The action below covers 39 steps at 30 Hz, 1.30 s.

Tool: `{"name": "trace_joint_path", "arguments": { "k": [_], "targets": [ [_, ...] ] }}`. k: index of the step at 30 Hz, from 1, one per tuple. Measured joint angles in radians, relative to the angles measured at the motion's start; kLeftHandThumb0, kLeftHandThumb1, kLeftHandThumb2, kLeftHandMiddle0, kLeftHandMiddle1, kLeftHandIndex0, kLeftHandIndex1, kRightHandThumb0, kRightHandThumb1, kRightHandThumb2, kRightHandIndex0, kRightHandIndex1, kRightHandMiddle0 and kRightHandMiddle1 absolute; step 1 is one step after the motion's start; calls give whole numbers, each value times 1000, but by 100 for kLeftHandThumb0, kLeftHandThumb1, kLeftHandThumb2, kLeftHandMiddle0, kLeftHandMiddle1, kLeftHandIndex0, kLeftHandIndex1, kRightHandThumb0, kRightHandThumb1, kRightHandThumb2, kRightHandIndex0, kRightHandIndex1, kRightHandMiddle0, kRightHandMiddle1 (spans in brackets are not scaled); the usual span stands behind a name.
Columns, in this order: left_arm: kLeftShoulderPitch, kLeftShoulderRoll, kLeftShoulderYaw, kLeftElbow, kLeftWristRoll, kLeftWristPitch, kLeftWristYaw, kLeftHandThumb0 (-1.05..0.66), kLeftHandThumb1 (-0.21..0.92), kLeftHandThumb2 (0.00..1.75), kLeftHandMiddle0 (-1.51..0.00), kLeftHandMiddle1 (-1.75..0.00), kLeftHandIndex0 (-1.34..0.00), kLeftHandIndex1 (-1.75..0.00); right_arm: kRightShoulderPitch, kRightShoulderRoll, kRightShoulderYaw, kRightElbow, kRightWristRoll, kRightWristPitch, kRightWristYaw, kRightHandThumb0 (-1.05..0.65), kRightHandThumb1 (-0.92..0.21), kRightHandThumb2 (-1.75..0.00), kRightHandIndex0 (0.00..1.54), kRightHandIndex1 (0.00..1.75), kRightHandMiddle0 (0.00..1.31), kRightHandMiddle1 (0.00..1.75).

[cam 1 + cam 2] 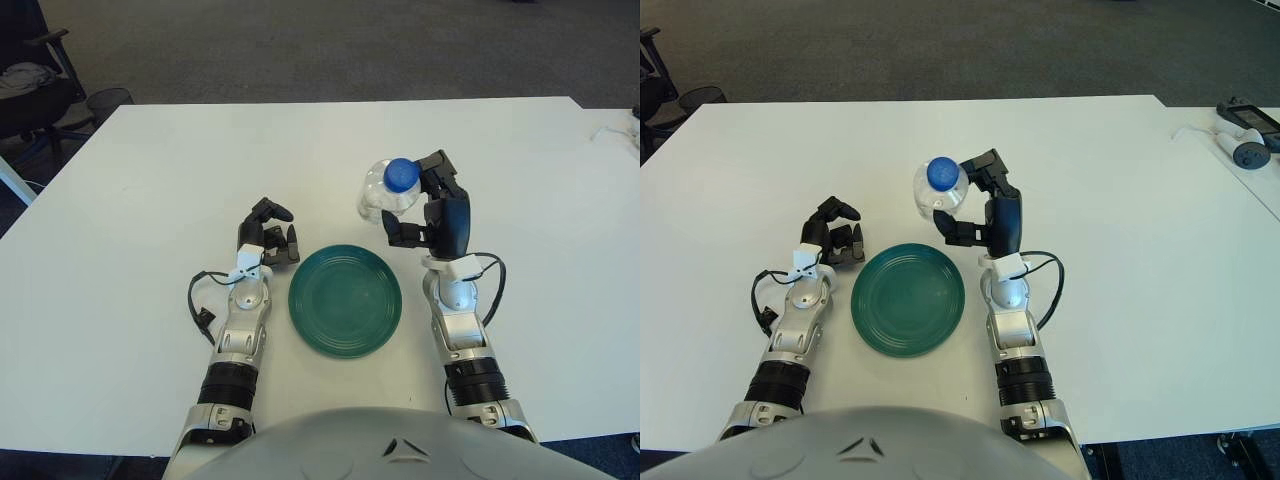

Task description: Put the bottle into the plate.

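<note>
green plate (345, 300) between left hand (266, 238) and bottle-gripping right hand (425, 205)

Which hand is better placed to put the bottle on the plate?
Right. The right hand already grips the bottle, just beyond the green plate. The left hand shows beside the plate's left edge, holding nothing.

White table (150, 180) spans the view. Dark carpet (330, 45) lies beyond its far edge. Black chair (30, 90) stands off the far left corner. Controller (1248, 150) with white cable (1192, 130) sits at the far right.
</note>
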<state>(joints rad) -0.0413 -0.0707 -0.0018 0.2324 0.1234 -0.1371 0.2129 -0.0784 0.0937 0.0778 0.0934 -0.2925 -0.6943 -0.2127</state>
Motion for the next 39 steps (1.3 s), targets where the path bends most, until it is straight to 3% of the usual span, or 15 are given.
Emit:
{"name": "trace_joint_path", "arguments": {
  "k": [7,19,28,39],
  "targets": [
    [-1,-1,0,4,0,0,0,-52,17,149,-126,-175,-72,-175,22,-22,19,-16,-158,-9,-57,-20,-41,-114,130,175,104,175],
    [-5,-2,2,17,-1,-18,2,-53,17,150,-126,-175,-73,-175,75,-108,115,-38,-193,16,27,-20,-48,-106,126,175,96,175],
    [-12,0,2,25,-2,-19,1,-53,17,150,-126,-175,-73,-175,4,-222,183,85,-286,-110,24,-15,-46,-110,121,175,91,175],
    [-12,-1,3,23,-2,-17,0,-53,17,149,-126,-175,-73,-175,-65,-327,254,89,-284,-111,172,-9,-40,-117,111,175,85,175]
  ]
}}
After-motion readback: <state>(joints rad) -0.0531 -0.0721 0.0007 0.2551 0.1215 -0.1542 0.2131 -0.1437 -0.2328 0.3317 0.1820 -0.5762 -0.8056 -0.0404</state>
